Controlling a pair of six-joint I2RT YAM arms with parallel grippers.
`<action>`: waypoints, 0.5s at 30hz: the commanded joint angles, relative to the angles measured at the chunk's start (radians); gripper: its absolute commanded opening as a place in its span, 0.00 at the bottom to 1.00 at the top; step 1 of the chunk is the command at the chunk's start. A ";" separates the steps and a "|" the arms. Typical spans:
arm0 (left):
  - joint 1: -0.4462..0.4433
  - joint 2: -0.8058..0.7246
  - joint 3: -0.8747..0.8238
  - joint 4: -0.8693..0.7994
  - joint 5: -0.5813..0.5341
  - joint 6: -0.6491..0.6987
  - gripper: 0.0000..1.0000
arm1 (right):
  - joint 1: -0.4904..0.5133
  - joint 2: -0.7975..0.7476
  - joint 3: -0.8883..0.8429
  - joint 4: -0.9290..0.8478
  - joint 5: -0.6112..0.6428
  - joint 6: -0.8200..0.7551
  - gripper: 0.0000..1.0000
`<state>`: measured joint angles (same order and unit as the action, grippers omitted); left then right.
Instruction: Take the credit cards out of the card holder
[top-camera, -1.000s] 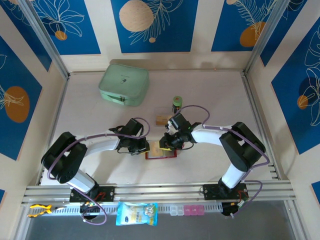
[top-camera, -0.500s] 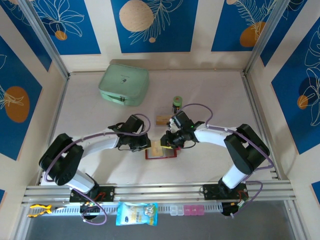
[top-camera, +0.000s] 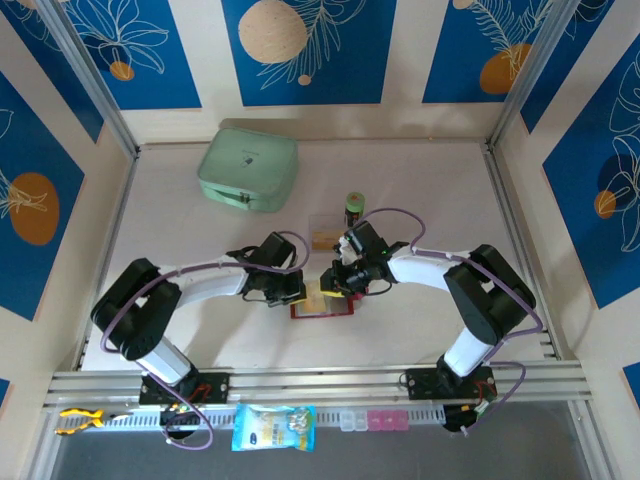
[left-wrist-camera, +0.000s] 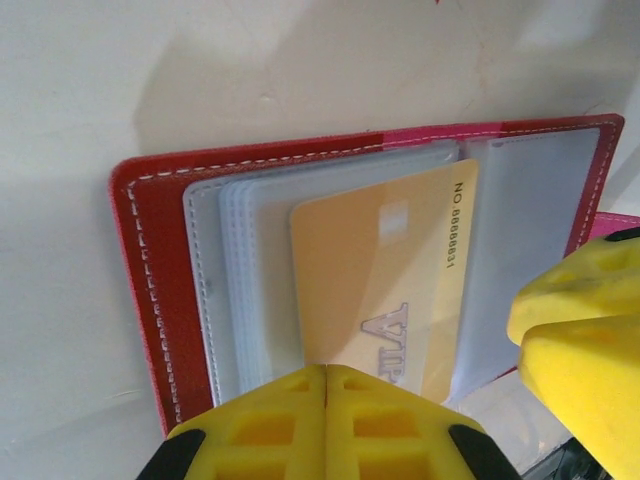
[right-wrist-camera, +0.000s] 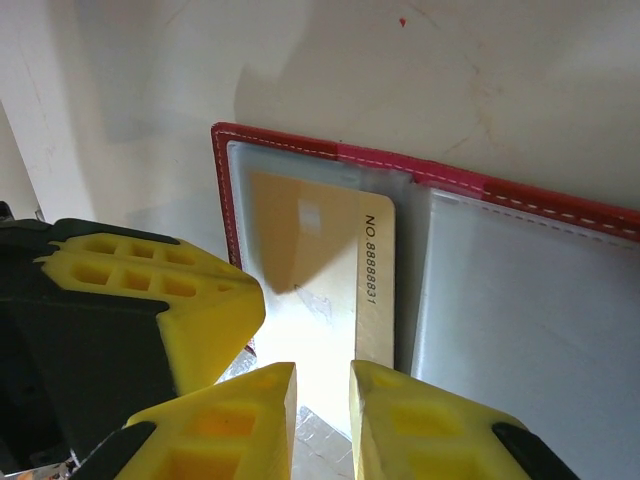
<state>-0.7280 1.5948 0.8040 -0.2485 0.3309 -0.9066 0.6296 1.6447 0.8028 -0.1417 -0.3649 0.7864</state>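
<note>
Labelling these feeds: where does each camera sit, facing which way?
Top external: above, behind the robot, facing down at the table; left arm, right arm.
Left wrist: on the left arm, down at the card holder; shut jaws.
Right wrist: on the right arm, same card holder; parted jaws.
Shared by both wrists: the yellow card.

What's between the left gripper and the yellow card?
Nothing visible. The left gripper, shut, sits right at the near edge of the yellow VIP card in the open card holder; the right gripper stands beside it, not between.
</note>
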 joint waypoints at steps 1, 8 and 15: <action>-0.005 0.014 -0.005 -0.032 -0.019 0.025 0.02 | -0.006 0.031 -0.015 0.004 -0.027 0.000 0.22; -0.004 0.017 0.001 -0.063 -0.046 0.037 0.02 | -0.007 0.053 -0.023 0.017 -0.020 -0.003 0.22; -0.005 0.023 0.001 -0.070 -0.048 0.034 0.02 | -0.007 0.074 -0.045 0.081 -0.052 -0.009 0.22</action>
<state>-0.7288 1.6005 0.8040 -0.2562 0.3126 -0.8875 0.6258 1.7031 0.7795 -0.0929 -0.3767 0.7860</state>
